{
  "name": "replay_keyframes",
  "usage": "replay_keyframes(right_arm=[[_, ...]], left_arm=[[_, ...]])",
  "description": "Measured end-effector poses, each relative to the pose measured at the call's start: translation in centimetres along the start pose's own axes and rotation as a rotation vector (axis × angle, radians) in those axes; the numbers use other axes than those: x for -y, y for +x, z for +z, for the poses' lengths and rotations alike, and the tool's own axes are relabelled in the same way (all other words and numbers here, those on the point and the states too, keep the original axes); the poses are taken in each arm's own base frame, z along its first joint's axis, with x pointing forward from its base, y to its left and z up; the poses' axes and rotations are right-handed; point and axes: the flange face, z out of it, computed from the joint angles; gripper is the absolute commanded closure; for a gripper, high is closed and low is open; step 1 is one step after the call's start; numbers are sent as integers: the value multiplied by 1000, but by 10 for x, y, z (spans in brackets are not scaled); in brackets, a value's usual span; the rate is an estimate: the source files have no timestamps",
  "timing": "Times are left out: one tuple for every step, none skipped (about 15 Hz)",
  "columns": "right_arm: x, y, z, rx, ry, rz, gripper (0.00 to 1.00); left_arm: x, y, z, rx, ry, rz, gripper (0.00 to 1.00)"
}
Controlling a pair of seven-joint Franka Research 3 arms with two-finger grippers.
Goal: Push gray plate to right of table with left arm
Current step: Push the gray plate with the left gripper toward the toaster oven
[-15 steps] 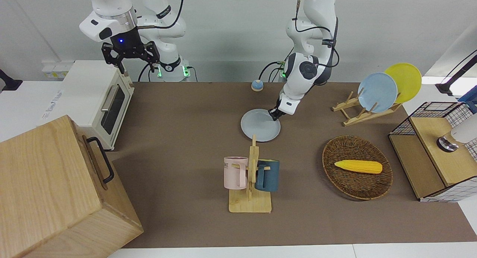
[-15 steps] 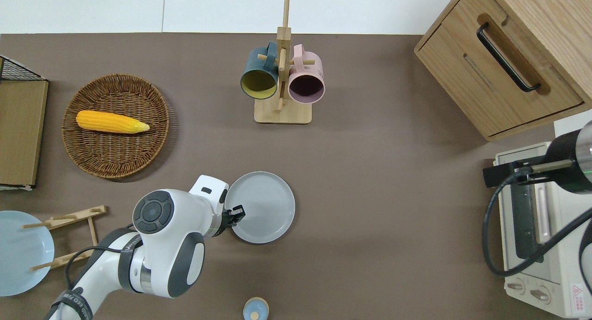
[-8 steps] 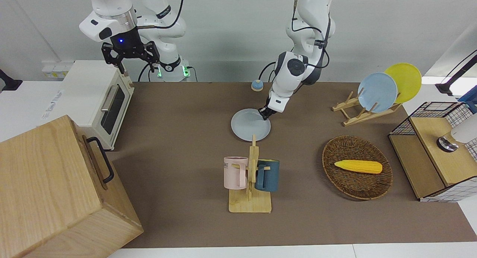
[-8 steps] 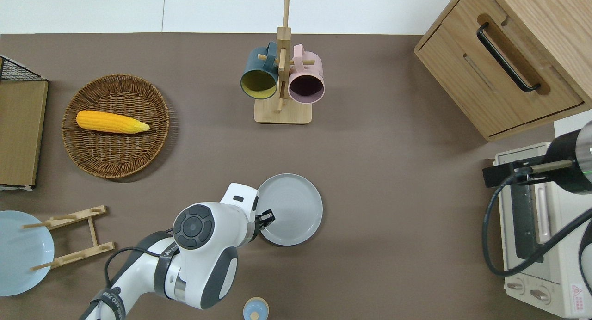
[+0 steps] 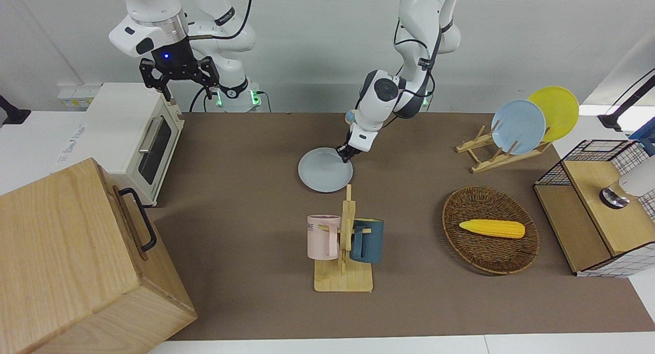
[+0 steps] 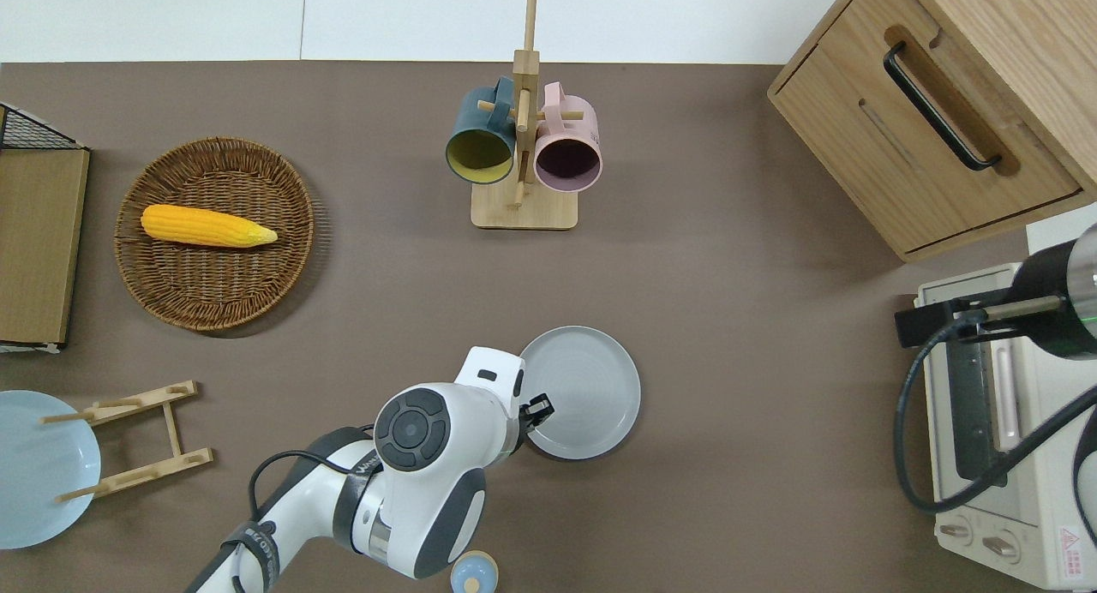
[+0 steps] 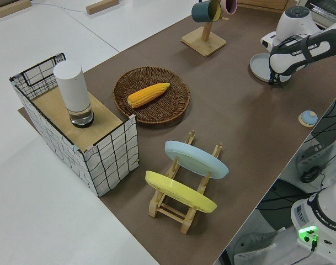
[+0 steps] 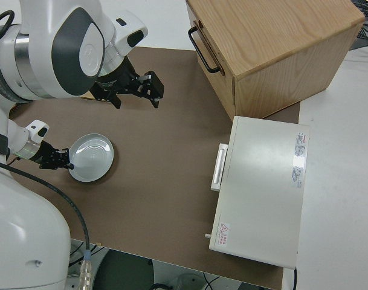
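The gray plate (image 5: 323, 171) lies flat on the brown table (image 5: 245, 154), about mid-length and nearer to the robots than the mug rack; it also shows in the overhead view (image 6: 587, 387) and the right side view (image 8: 93, 158). My left gripper (image 5: 344, 155) is shut and low at the table, its tip against the plate's rim on the side toward the left arm's end (image 6: 538, 407). My right gripper (image 5: 187, 91) is open, empty and parked.
A wooden mug rack (image 5: 344, 251) holds a pink and a dark blue mug. A wicker basket (image 5: 460, 241) holds a corn cob. A plate rack (image 5: 491, 157), a wire crate (image 5: 588, 154), a toaster oven (image 5: 135, 139), a wooden cabinet (image 5: 77, 262) and a small blue knob (image 6: 473, 573) stand around.
My left gripper has slid along the table toward the right arm's end, pushing the gray plate that way by about its own width. The right arm has not moved.
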Motion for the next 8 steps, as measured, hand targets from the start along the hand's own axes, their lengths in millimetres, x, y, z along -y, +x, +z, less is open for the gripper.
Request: replay_keyframes(right_arm=[[0,0,0,0,0,0,5],[0,0,0,0,0,0,5],[0,0,0,0,0,0,5],[0,0,0,0,0,0,5],[0,0,0,0,0,0,5],[0,0,0,0,0,0,5],[0,0,0,0,0,0,5],[0,0,0,0,0,0,5]], left_arm=[[-6,-6,3,-1,-15,-7,1000],[-10,-11,6,-4,-29,-12,1000],[-15,-16,9,-5,-44,-18,1000],[-19,-19,11,-7,-57,-23,1000],[-22,-22,13,-6,-69,-29,1000],[-27,-24,14,-2,-80,-33,1000],[-32,-27,17,5,-91,-37,1000],[-38,-30,19,13,-103,-43,1000]])
